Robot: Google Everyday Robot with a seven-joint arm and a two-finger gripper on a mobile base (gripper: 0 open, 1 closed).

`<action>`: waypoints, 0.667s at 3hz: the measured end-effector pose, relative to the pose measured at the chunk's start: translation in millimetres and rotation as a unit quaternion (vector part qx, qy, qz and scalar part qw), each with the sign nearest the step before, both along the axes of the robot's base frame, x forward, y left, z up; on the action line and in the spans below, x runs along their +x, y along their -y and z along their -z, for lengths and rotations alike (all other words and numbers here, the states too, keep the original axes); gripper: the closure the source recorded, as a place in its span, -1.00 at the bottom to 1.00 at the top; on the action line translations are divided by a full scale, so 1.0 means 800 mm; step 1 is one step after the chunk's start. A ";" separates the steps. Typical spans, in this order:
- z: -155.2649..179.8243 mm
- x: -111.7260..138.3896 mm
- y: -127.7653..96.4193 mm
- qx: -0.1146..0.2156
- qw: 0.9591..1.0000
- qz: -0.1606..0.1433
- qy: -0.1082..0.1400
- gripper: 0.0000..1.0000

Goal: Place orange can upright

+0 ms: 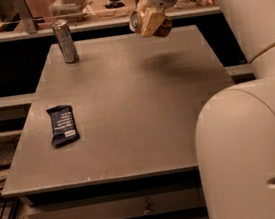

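The orange can [149, 22], orange-tan with a mottled cream pattern, is held in my gripper [152, 13] at the top middle of the view. It lies tilted on its side in the air, its silver top facing left, well above the far part of the grey table [128, 113]. Its shadow falls on the table below and a little right. My gripper is shut on the can; the white arm reaches it from the upper right.
A tall slim silver-grey can [65, 41] stands upright at the table's far left. A dark blue snack wrapper [62, 124] lies flat at the left. My large white arm and body [251, 132] fill the right side. A shelf with clutter runs behind the table.
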State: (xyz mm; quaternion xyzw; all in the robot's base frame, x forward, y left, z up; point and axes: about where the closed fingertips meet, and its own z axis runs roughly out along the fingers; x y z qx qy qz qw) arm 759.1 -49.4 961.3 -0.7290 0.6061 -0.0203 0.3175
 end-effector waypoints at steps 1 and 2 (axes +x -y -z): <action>-0.009 -0.024 0.004 0.038 0.999 -0.016 -0.015 1.00; -0.021 -0.044 0.010 0.100 0.994 -0.024 -0.024 1.00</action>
